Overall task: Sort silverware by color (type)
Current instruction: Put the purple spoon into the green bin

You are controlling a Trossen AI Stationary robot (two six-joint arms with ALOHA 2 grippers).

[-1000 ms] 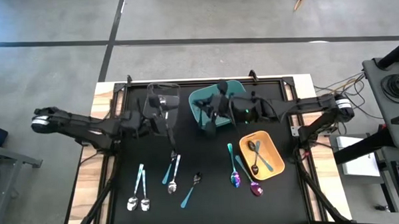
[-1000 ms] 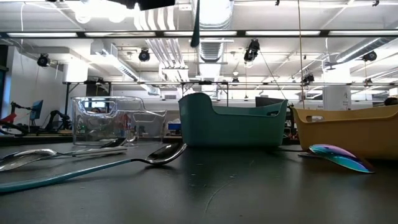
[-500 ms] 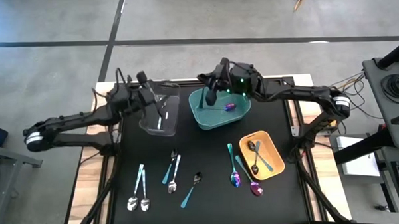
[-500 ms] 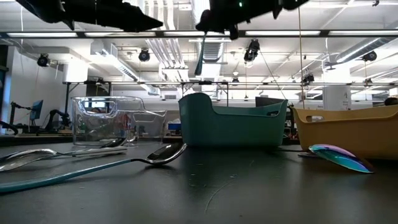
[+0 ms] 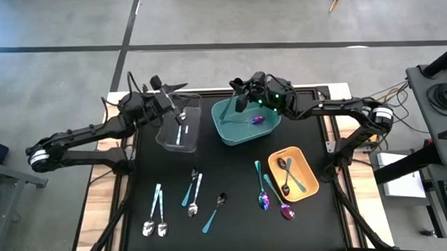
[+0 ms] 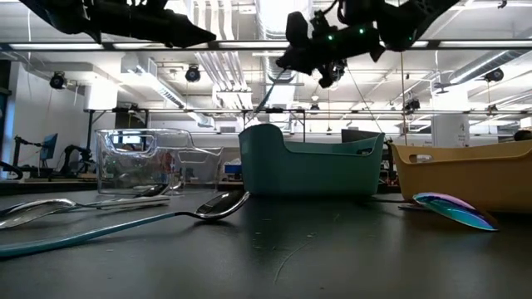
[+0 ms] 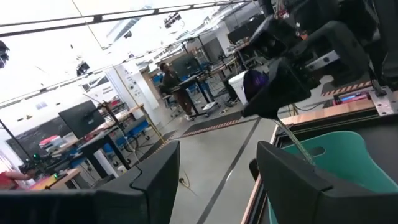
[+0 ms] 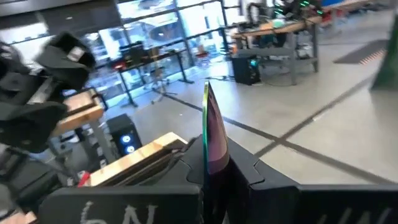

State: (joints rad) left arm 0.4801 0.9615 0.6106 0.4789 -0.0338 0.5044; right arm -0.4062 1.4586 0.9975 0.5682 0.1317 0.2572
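Silverware lies on the black mat: silver spoons point(image 5: 155, 219), teal-handled ones point(image 5: 188, 191) and iridescent ones point(image 5: 262, 196). Another iridescent spoon point(image 5: 257, 120) lies in the teal bin point(image 5: 225, 129), and a silver one point(image 5: 180, 125) lies in the clear bin point(image 5: 164, 136). My right gripper point(image 5: 239, 95) is above the teal bin's far left corner, shut on an iridescent utensil point(image 8: 207, 124). My left gripper point(image 5: 169, 87) hangs open and holds nothing, high above the clear bin's far edge. My right gripper pinches the iridescent utensil between its two fingers point(image 8: 239, 177). The utensil shows edge-on in the right wrist view, and which end is pinched is hidden by the fingers. Its thin free end point(image 6: 266, 95) sticks out past the fingertips, slanting down toward the teal bin, clear of it.
An orange bin point(image 5: 304, 158) at the right holds dark spoons. The teal and clear bins stand along the far half of the mat, the orange one stands nearer, and loose utensils lie across its near half. Cables and a wooden table edge point(image 5: 103, 204) frame the mat.
My right gripper has carried the utensil from the teal bin's near side toward the far edge, then come down over the bin's far left corner and rolled. My left gripper has swung from over the clear bin toward the table's far edge, staying open.
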